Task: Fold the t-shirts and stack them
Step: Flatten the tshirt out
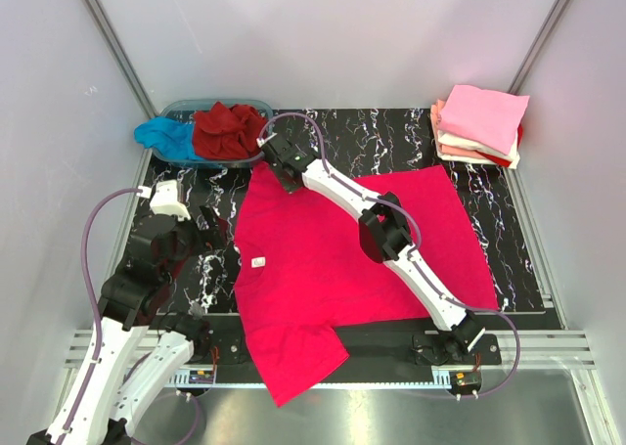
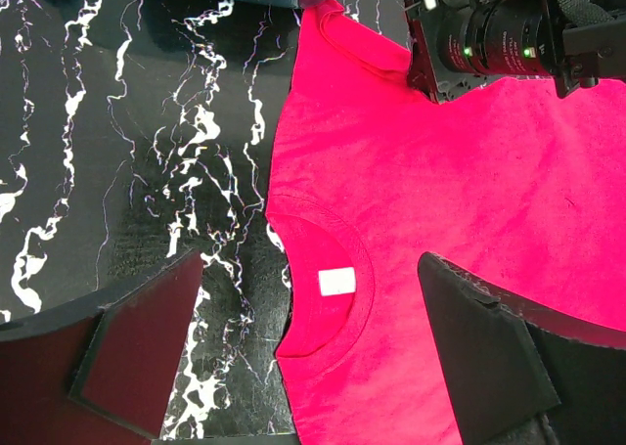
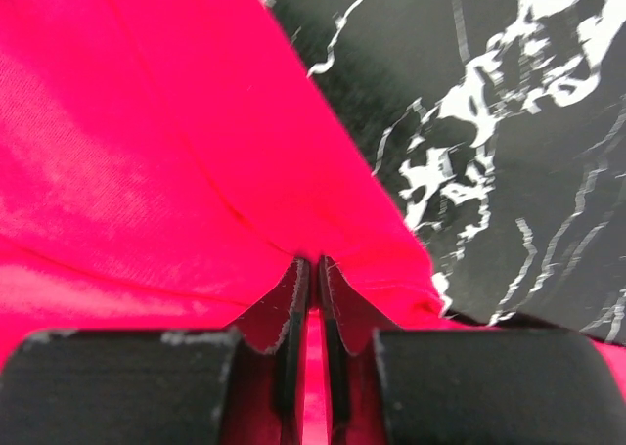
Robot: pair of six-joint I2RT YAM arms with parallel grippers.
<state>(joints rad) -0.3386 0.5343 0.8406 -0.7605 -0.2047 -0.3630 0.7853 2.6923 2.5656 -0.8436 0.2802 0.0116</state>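
Observation:
A bright pinkish-red t-shirt point(image 1: 333, 259) lies spread on the black marbled mat, with its collar and white label point(image 2: 337, 282) to the left. One sleeve hangs over the near edge. My right gripper point(image 1: 282, 166) reaches across to the shirt's far left corner. It is shut on a pinch of the red fabric point(image 3: 313, 269). My left gripper point(image 1: 217, 228) is open and empty, hovering left of the collar point(image 2: 313, 357), with both fingers point(image 2: 137, 342) above the mat. Folded pale pink, white and red tees point(image 1: 481, 124) are stacked at the back right.
A clear blue-tinted tub point(image 1: 186, 108) at the back left holds a crumpled dark red shirt point(image 1: 228, 129) and a turquoise one point(image 1: 161, 135) spilling over its side. The right arm point(image 1: 391, 235) lies diagonally over the shirt. White walls enclose the mat point(image 1: 391, 142).

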